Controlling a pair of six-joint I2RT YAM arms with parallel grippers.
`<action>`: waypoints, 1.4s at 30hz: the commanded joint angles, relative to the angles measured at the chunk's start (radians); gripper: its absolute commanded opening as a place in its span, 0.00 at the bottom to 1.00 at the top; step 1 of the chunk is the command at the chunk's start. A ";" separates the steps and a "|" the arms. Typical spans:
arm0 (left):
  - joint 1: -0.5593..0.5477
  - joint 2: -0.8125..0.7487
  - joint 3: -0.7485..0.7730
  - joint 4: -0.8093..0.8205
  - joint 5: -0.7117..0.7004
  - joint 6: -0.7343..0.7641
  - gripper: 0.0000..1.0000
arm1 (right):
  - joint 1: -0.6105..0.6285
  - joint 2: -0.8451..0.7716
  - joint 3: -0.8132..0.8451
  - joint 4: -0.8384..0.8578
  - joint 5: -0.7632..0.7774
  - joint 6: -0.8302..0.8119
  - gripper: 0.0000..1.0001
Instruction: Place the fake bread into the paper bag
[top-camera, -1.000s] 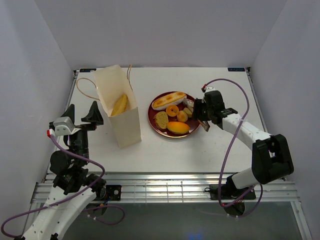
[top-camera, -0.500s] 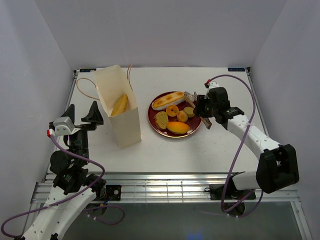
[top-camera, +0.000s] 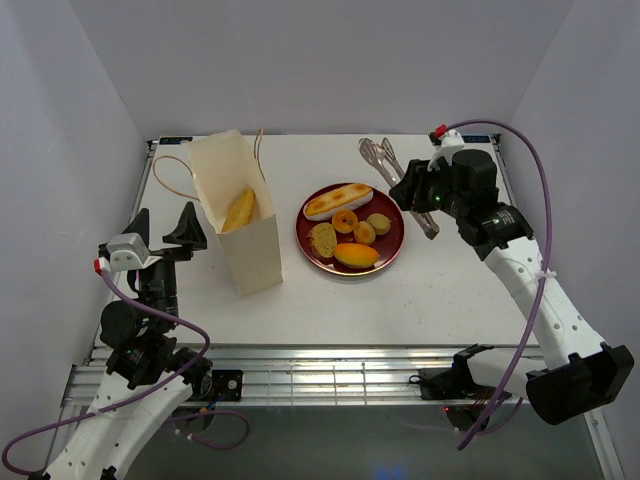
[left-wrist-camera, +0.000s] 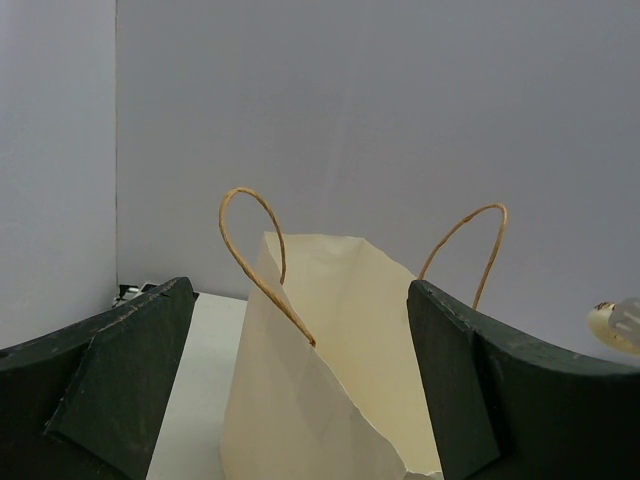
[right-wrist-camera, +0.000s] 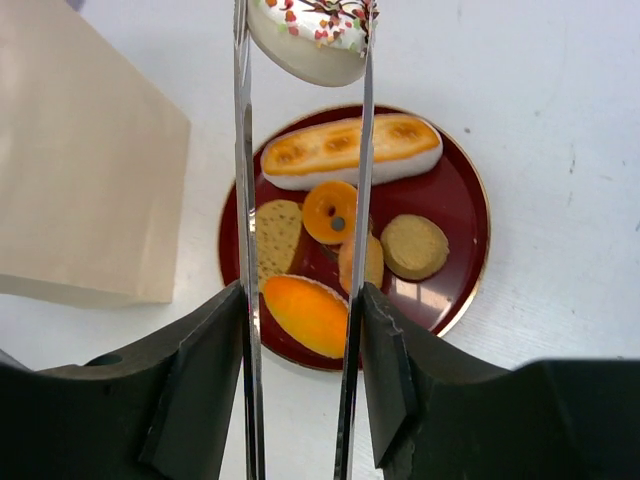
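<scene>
The paper bag (top-camera: 240, 240) stands open left of the plate, with one yellow roll (top-camera: 240, 208) inside. On the dark-red plate (top-camera: 393, 245) lie a baguette (top-camera: 338, 200), an orange oval roll (top-camera: 356, 255), a slice (top-camera: 322, 238) and small round pieces (top-camera: 379, 223). My right gripper (top-camera: 418, 195) is shut on metal tongs (top-camera: 378, 155), raised right of the plate and over the table behind it. In the right wrist view the tongs (right-wrist-camera: 242, 200) pinch a white-iced sprinkled donut (right-wrist-camera: 310, 40) above the plate (right-wrist-camera: 470, 270). My left gripper (top-camera: 165, 235) is open and empty, left of the bag (left-wrist-camera: 330, 380).
The bag's brown cord handles (top-camera: 165, 175) hang out to its left and behind it. Grey walls close in the table on three sides. The arm bases and a metal rail (top-camera: 330, 375) run along the near edge.
My right gripper has risen from the plate's right edge, carrying the tongs with the iced donut. The left arm has not moved.
</scene>
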 joint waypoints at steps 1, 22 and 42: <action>-0.005 0.012 -0.004 0.002 -0.011 0.008 0.98 | 0.016 -0.038 0.107 -0.014 -0.106 -0.018 0.52; -0.005 -0.005 -0.017 0.023 -0.029 0.030 0.98 | 0.525 0.092 0.397 0.032 -0.074 0.005 0.53; -0.011 -0.014 -0.019 0.026 -0.028 0.028 0.98 | 0.598 0.272 0.437 0.041 -0.045 -0.042 0.65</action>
